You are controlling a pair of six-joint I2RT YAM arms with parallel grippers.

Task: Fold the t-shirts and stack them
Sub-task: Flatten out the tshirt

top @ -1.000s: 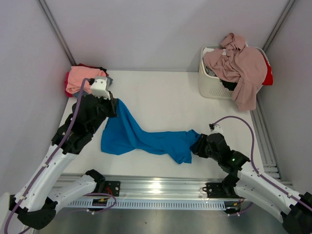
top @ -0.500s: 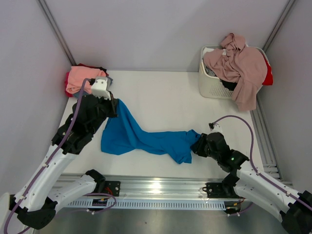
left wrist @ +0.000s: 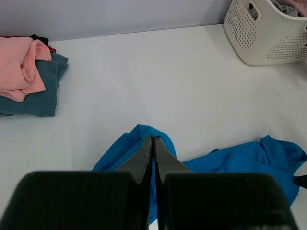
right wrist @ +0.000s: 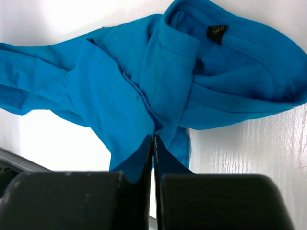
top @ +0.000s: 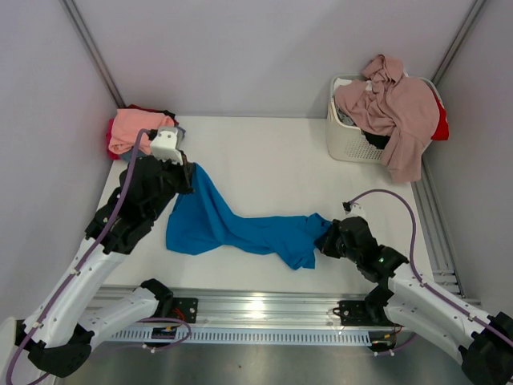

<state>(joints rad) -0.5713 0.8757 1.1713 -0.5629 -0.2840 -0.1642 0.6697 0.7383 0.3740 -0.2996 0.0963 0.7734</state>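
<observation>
A bright blue t-shirt (top: 240, 228) lies crumpled in a long strip across the front of the table. My left gripper (top: 191, 167) is shut on the shirt's far left corner (left wrist: 139, 132), holding it well above the table. My right gripper (top: 321, 239) is shut on a fold at the shirt's right end (right wrist: 120, 96), just below the collar and its size tag (right wrist: 217, 31). A salmon pink t-shirt (top: 136, 128) tops a folded pile at the back left, over a slate blue-grey one (left wrist: 45, 91), with red and black edges showing beneath.
A white slatted basket (top: 345, 140) stands at the back right. A dusty mauve-pink shirt (top: 401, 112) hangs over its rim, with red and black cloth under it. In the left wrist view the basket (left wrist: 268, 43) is at the upper right.
My right gripper's fingers have closed on the blue t-shirt's right end. The left arm and the shirt have hardly moved.
</observation>
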